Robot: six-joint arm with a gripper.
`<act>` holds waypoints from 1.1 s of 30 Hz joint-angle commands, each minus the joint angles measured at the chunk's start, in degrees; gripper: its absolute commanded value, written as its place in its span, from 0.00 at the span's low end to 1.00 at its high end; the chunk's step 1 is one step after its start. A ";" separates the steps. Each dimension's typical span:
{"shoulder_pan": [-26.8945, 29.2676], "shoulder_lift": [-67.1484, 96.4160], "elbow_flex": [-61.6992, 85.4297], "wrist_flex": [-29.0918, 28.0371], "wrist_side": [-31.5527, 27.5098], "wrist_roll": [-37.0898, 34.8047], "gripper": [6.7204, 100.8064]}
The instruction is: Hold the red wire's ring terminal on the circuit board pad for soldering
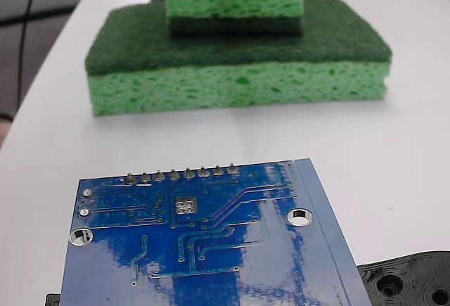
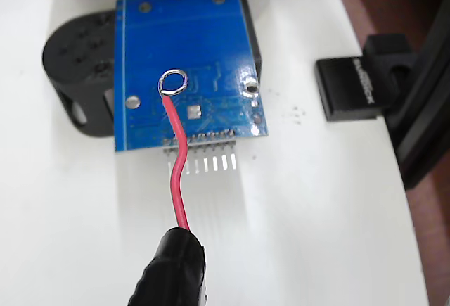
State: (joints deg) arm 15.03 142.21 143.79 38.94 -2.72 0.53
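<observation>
**A:** Count time: one board [image 2: 186,53], one wire [image 2: 177,169], one ring [image 2: 173,81], one pad [image 2: 194,112]. In the fixed view there are also two green sponges, a small one [image 1: 234,0] stacked on a big one [image 1: 239,63], and eight solder pins [image 1: 181,174] along the board's far edge. Neither the wire nor the ring shows in that view.

**B:** Where's the ring sitting, though?

**A:** Wrist view puts it over the blue board, up and to the left of the pad, near it but not on it. Can't tell if it touches the board surface. The wire curves down from it, crosses the pin edge and goes into a black sleeve [image 2: 172,271] at the bottom.

**B:** End effector?

**A:** Honestly can't tell. Only that black sleeve shows there, no fingers I can pick out, so no idea how far open it is.

**B:** Room around it?

**A:** White table [image 2: 316,214] is bare below the pins and right of the board. A black holder [image 2: 77,84] with holes sticks out past the board's left edge, and a black block [image 2: 351,88] sits off to the right, well apart from the board.
</observation>
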 commanded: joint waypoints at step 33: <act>3.96 -30.06 -15.29 -5.36 -10.11 -3.08 0.99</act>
State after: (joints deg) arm 18.98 112.06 129.02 33.66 -11.69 -2.55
